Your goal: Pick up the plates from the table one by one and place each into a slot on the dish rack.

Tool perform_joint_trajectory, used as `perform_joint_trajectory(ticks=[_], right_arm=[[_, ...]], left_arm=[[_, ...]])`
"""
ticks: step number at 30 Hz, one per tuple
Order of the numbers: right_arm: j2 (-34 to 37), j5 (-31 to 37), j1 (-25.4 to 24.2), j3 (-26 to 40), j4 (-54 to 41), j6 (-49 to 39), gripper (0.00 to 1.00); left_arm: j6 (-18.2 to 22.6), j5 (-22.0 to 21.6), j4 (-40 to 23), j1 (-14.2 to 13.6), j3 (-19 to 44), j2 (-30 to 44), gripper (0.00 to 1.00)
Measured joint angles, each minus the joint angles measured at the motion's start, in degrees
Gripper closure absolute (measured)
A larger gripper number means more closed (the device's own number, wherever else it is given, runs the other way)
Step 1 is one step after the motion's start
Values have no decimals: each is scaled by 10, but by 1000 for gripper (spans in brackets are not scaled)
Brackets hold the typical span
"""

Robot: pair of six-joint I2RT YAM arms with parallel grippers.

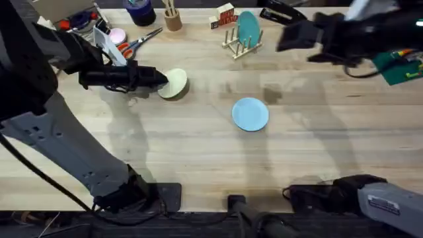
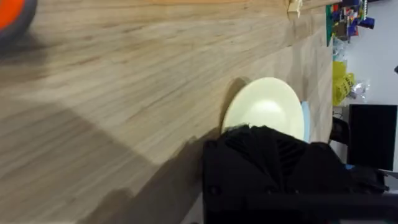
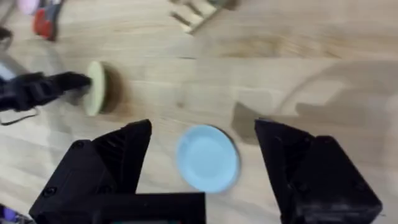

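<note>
The pale cream-yellow plate (image 1: 175, 84) is tipped up off the table (image 1: 198, 152) at the left. My left gripper (image 1: 157, 78) is shut on its rim. From the left wrist the same plate (image 2: 267, 107) stands just beyond my black fingers (image 2: 261, 155). The light blue plate (image 1: 250, 114) lies flat near the table's middle. At the back stands the dish rack (image 1: 239, 46), with a darker teal plate (image 1: 248, 28) on edge in it. My right gripper (image 1: 291, 36) hovers to the right of the rack. Its fingers are open (image 3: 202, 134) behind and to the right of the blue plate (image 3: 207, 157).
Behind the left gripper lie orange-handled scissors (image 1: 135, 43), a small pink dish (image 1: 117, 35), a wooden cup of sticks (image 1: 173, 20) and a dark cup (image 1: 141, 10). A red-and-white block (image 1: 226, 14) sits by the rack. Green items (image 1: 400, 66) lie at the far right.
</note>
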Motion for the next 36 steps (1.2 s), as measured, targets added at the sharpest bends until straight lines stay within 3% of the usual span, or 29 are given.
perform_joint_trajectory(ticks=[15, 24, 36], right_arm=[[173, -11, 199, 0, 300, 139, 5], [285, -14, 262, 0, 435, 235, 5], [352, -14, 309, 0, 487, 343, 7]], left_arm=[[0, 0, 0, 0, 0, 0, 963], [0, 0, 0, 0, 0, 0, 963], [0, 0, 0, 0, 0, 0, 963]])
